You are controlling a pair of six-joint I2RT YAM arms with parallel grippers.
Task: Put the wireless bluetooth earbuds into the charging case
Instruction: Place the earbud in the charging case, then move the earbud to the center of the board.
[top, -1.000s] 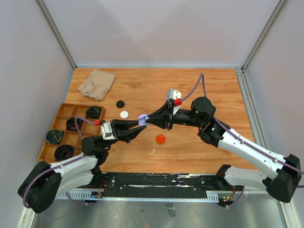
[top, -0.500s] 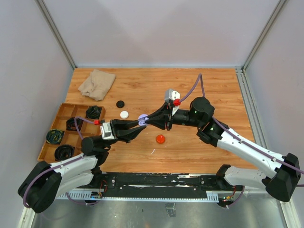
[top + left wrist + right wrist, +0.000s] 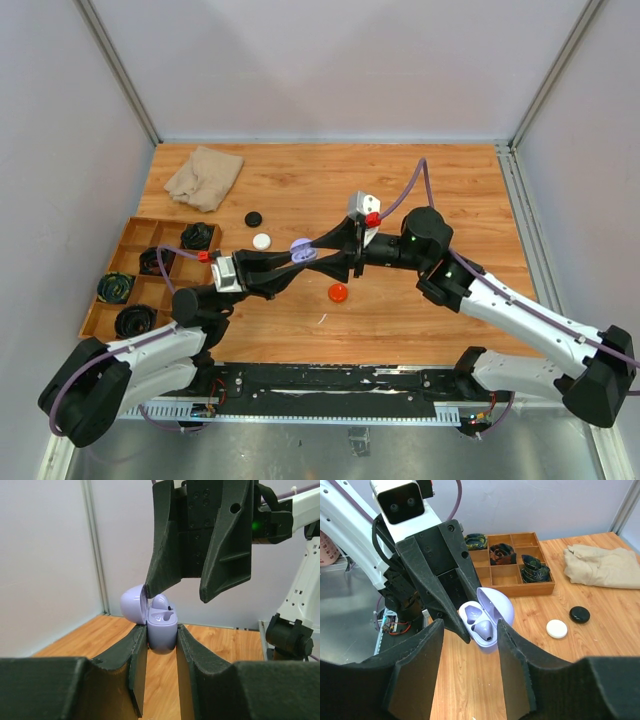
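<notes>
— Moved since last check?
— Item one, right claw [image 3: 470,625]: pinched together at the case [image 3: 487,639] a second before, its jaws had spread and stood released on either side of it, touching nothing. All else unchanged.

— Left claw [image 3: 161,641]?
— Clenched on the case's lower body, holding it above the tabletop [image 3: 420,180] near the middle, lid [image 3: 496,605] hinged back.

— Contents?
— One lilac earbud [image 3: 485,628], seated in its socket. The socket beside it appeared vacant, though that was hard to confirm.

— Step in hand?
— Apparently the let-go after placing that earbud.

— Next move?
— In my judgement the right claw needed to back straight away without nudging the lid or earbud, then fetch another. A pale sliver [image 3: 322,318] lay on the tabletop just beside the red puck [image 3: 338,292]; too small to identify. Picking up anything that slight would call for a fine pinch, while the left claw held the case level.
</notes>
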